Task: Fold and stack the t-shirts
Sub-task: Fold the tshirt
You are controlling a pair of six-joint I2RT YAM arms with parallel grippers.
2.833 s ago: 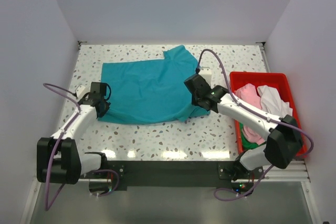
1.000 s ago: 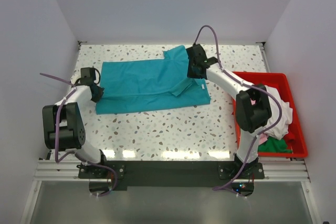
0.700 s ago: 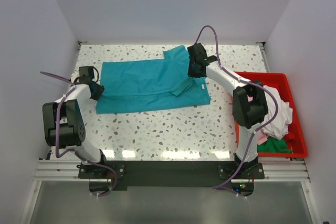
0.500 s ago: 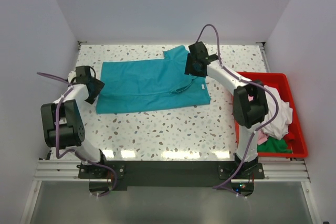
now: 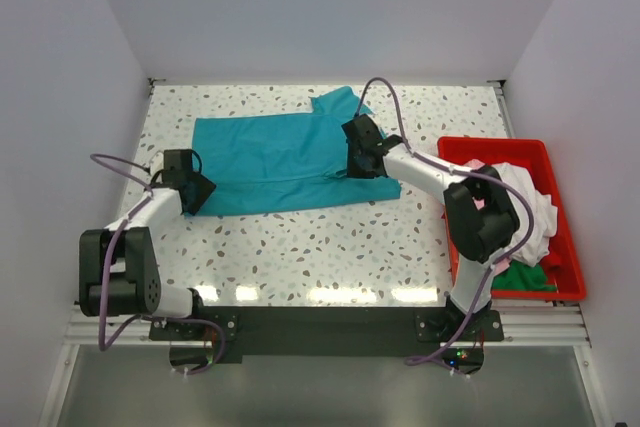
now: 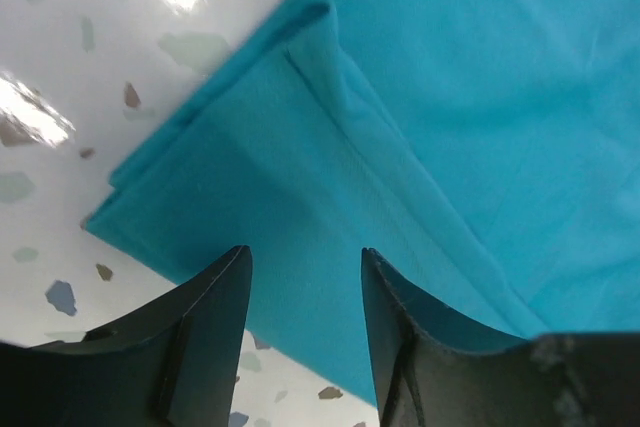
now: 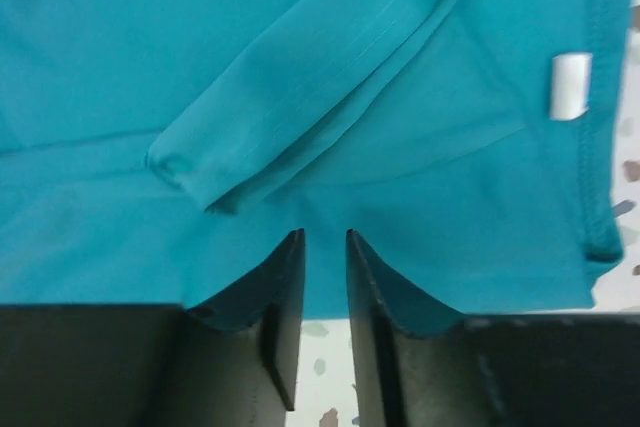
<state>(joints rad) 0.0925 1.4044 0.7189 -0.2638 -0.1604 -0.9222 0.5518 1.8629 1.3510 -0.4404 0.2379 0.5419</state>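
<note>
A teal t-shirt lies folded into a long band across the far middle of the table. My left gripper hovers over its near left corner. In the left wrist view the gripper is open above the layered teal cloth, holding nothing. My right gripper is over the shirt's right part. In the right wrist view the gripper shows a narrow gap, empty, near a folded-in sleeve and the white neck label. More t-shirts, white and green, sit in the bin.
A red plastic bin stands at the right edge of the table, with my right arm's elbow over its left side. Speckled white tabletop shows in front of the shirt. Walls enclose the table on three sides.
The near part of the teal shirt was folded in towards the middle. Both grippers then opened, let go of it, and drew back towards the near edge of the shirt.
</note>
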